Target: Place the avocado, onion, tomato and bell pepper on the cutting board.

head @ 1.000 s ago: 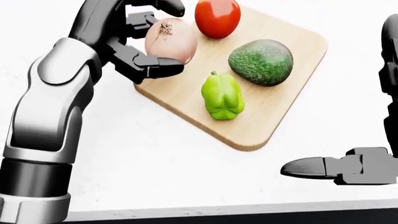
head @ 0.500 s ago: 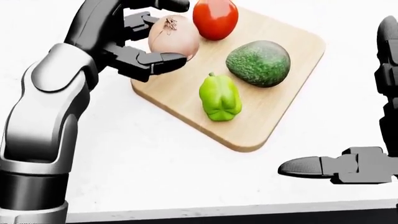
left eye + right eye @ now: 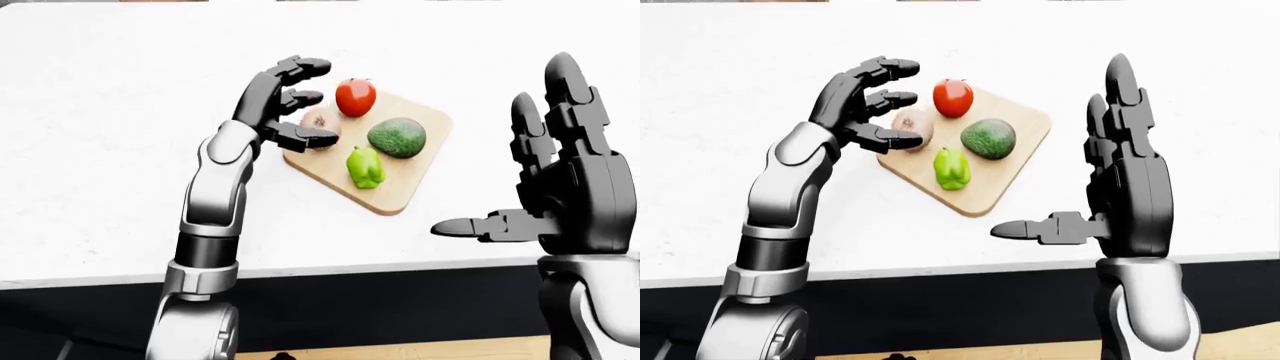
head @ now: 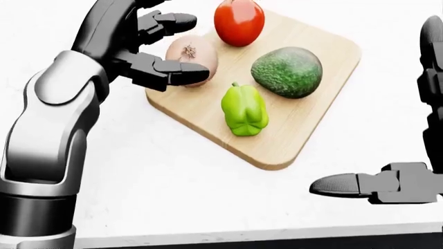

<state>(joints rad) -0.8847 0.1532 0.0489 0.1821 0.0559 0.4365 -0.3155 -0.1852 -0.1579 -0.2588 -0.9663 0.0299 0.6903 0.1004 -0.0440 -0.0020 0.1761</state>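
Four vegetables now lie on the cutting board point(image 4: 305, 124): the onion point(image 4: 197, 52), released, rests at upper left, and the left hand point(image 4: 156, 46) has spread open, empty.

cutting board point(image 4: 311, 124) looking like pale matt wood | tomato point(image 4: 239, 21) shining glossy | avocado point(image 4: 287, 71) showing rough pebbly skin | bell pepper point(image 4: 243, 110) looking smooth | counter point(image 4: 173, 181) staying matt white
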